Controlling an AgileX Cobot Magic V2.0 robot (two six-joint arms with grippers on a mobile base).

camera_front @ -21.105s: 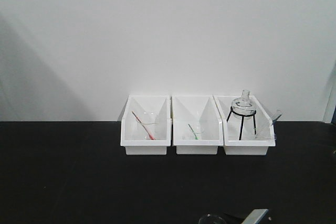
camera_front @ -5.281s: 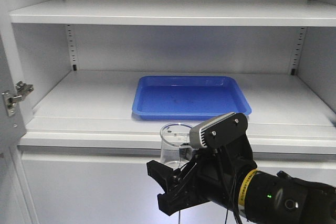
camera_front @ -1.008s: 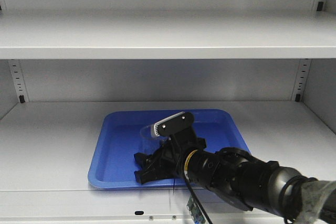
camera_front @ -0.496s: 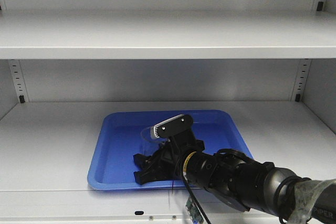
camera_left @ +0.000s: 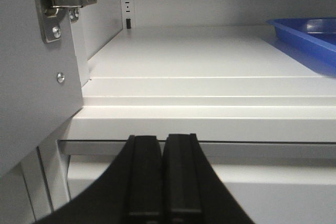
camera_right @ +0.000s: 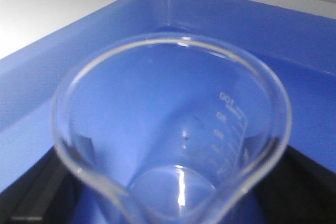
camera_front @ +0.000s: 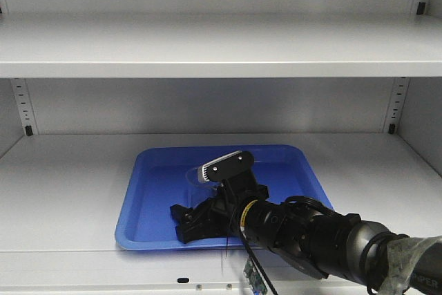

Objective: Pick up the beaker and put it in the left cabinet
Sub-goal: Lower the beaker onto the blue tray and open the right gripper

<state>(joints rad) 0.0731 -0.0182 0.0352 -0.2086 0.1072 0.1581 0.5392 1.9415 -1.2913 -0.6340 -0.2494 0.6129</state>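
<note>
While the right gripper [camera_front: 185, 220] is spreading around the beaker [camera_right: 173, 145] on the blue tray [camera_front: 138, 205], the left gripper [camera_left: 163, 179] is idling pressed together.

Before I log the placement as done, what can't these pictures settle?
- Front view: the beaker is partly hidden behind the right gripper and its camera.
- Right wrist view: its base on the blue tray is cut off by the bottom edge.
- Right gripper's hold: unclear in both.
</note>
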